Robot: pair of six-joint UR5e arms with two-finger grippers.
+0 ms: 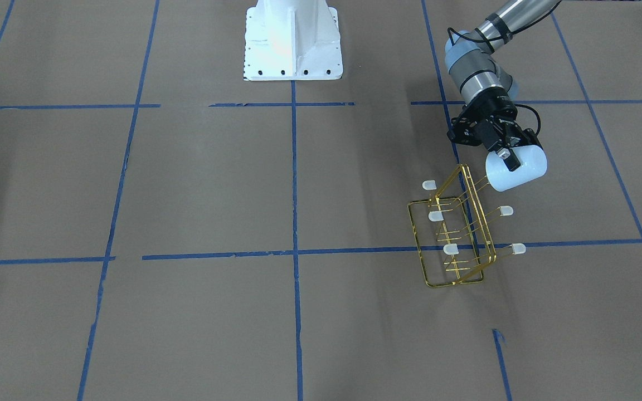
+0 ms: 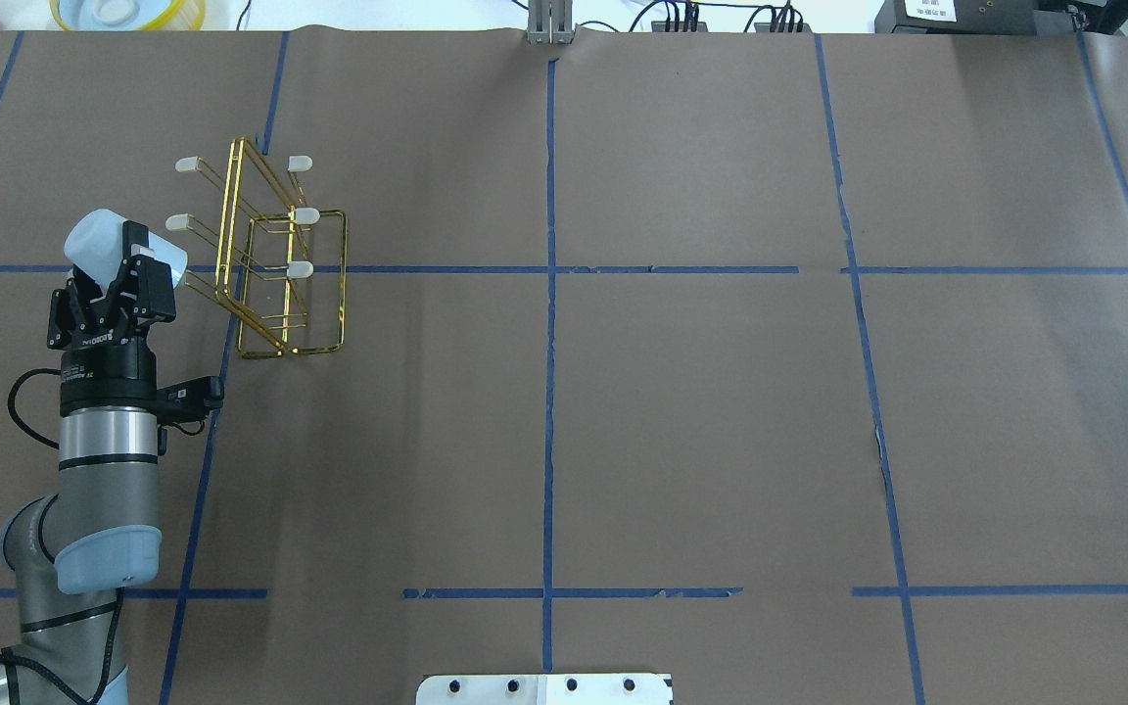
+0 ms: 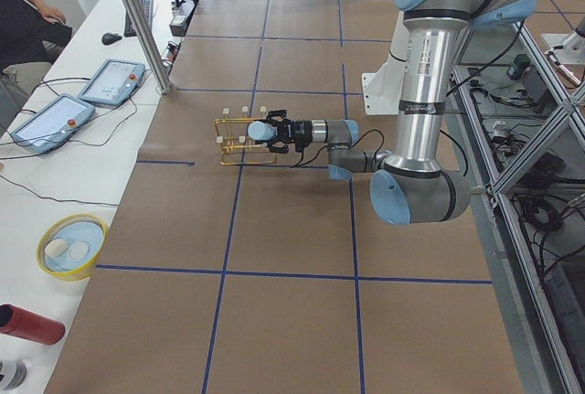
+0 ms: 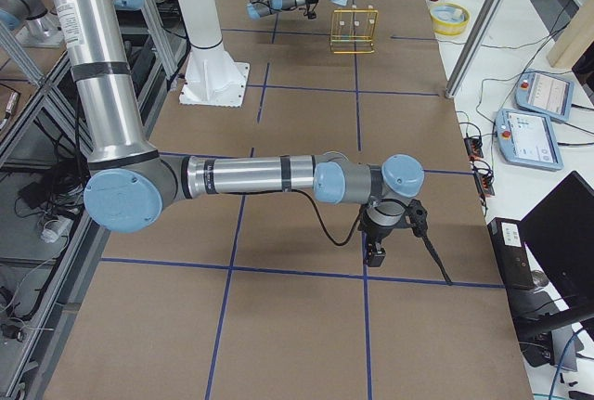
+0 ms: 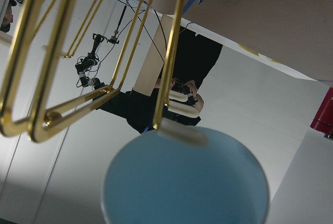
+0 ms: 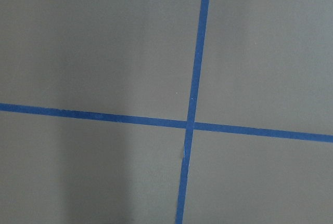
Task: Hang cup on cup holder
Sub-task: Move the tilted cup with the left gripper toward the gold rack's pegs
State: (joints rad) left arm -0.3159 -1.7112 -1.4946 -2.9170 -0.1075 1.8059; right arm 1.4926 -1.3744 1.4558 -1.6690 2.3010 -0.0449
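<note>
Overhead exterior: cup [image 2: 96, 240] sideways between left fingers [image 2: 136, 238] tight on it, just beside cup holder [image 2: 343, 284] prongs.

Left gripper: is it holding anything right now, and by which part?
Yes: the left gripper grips the cup across its side wall, cup lying sideways beside the cup holder.

Only one legible mark: white lettering on the black body of the left gripper [image 2: 128, 250], upside down in the overhead view. It looks like ROBOTIQ, with a smaller prefix I can't make out. The white label [image 2: 926, 9] on the black box [image 2: 1000, 15] at the table's far edge has dark print, too small to read. The pendant screens [image 4: 531, 136] in the right side view are too small to read.
</note>
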